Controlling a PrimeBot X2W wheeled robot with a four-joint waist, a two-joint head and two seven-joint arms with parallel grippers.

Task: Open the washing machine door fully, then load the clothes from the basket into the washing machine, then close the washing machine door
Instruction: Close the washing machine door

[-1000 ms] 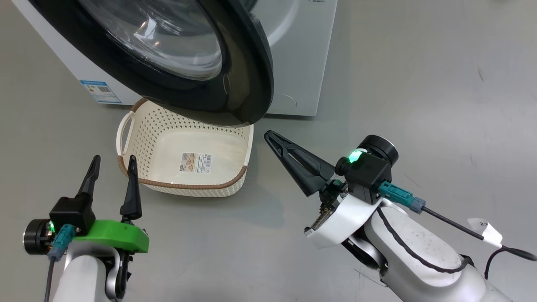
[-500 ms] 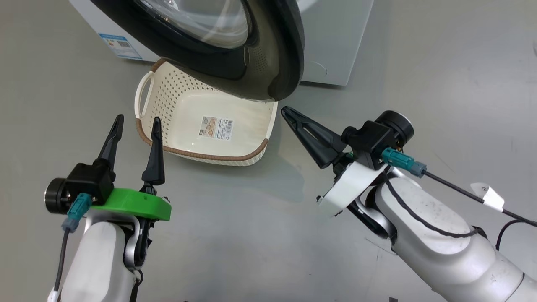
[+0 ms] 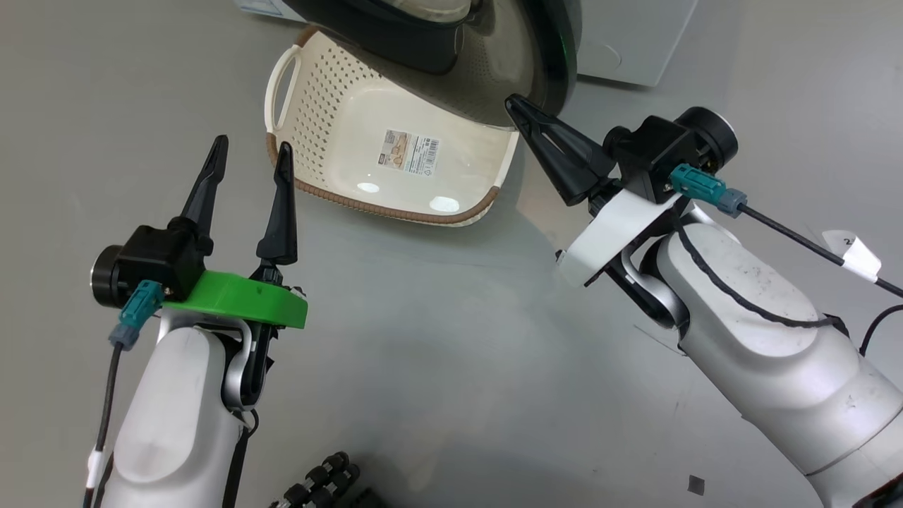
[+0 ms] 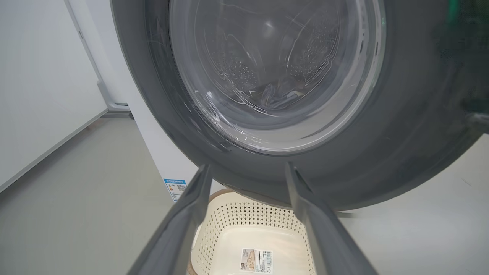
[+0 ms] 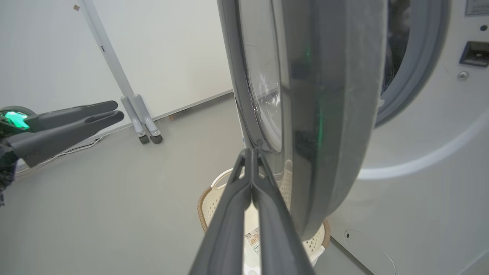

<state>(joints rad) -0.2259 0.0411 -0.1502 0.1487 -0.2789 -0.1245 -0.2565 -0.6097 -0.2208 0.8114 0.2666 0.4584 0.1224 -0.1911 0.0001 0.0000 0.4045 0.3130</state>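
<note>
Washing machine (image 5: 428, 145): drum mouth exposed. Washing machine door (image 5: 336, 114): part open, edge-on to the right gripper (image 3: 518, 109), overhanging the empty basket (image 3: 317, 92). Right gripper: 2 fingers pressed together, tip just beside the door's free edge. Judged the nearer arm for the closing push. Left gripper (image 3: 253, 142): fingers apart, holding nothing, beside the basket.

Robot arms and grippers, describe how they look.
The left forearm and right forearm are pale grey-white shells. The left gripper has two long, tapering black fingers on a bright green mount; the right gripper has the same fingers on a white mount. Each wrist carries a teal plug and black cable; the right cable bears a white tag.
</note>
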